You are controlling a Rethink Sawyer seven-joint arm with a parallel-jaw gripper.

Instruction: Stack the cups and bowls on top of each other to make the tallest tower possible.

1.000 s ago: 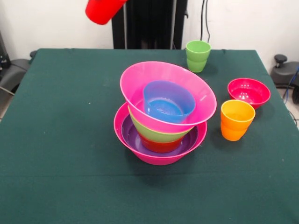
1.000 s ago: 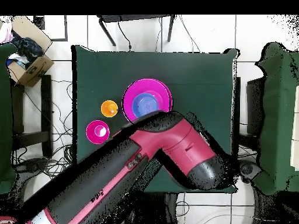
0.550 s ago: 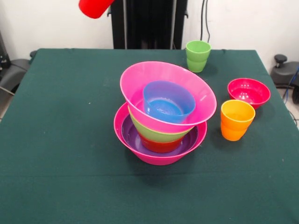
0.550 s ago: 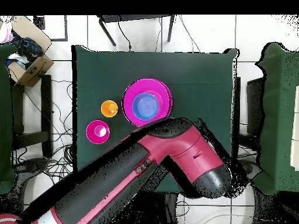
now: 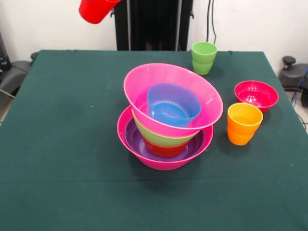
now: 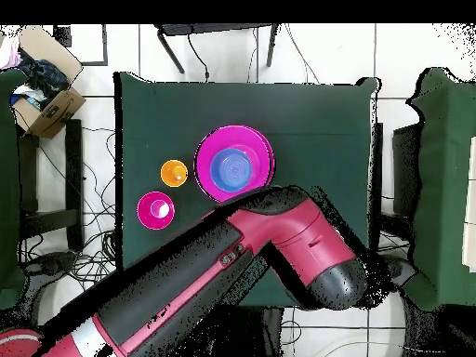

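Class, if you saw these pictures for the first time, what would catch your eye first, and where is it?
The leaning tower of glossy plastic bowls at the green table's middle, a tilted hot-pink bowl holding a small blue bowl on top. Next, the red plastic cup aloft at the front view's upper left.

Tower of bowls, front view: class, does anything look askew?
Yes. In the tower, the upper pink bowl tilts toward the camera instead of sitting level on the lime green bowl; the blue bowl inside leans with it.
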